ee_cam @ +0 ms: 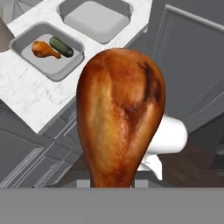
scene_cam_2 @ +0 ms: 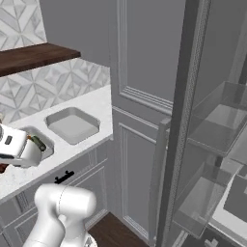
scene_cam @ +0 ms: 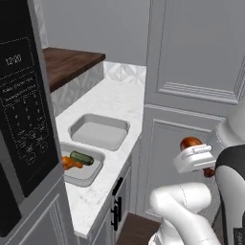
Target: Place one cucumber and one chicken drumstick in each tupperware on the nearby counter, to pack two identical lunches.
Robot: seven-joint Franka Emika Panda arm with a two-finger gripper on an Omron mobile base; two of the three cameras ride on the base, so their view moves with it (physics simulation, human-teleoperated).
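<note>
My gripper (scene_cam: 195,159) is shut on a browned chicken drumstick (ee_cam: 120,118), held in the air in front of the tall grey cabinet, to the right of the counter (scene_cam: 112,103) and off its edge. Its fat end (scene_cam: 191,142) sticks out above the hand. On the counter stand two grey tupperware. The near tupperware (scene_cam: 95,168) holds a cucumber (scene_cam: 82,157) and another drumstick (scene_cam: 70,163); the hand view shows them side by side (ee_cam: 61,46). The far tupperware (scene_cam: 99,130) is empty. The held drumstick shows between my fingertips in the hand view.
A black microwave (scene_cam: 21,110) juts out at the left over the counter's near end. A dark wooden top (scene_cam: 67,62) lies beyond the counter. Tall grey cabinet doors (scene_cam: 191,86) rise to the right, and an open fridge door with shelves (scene_cam_2: 212,130) stands further right.
</note>
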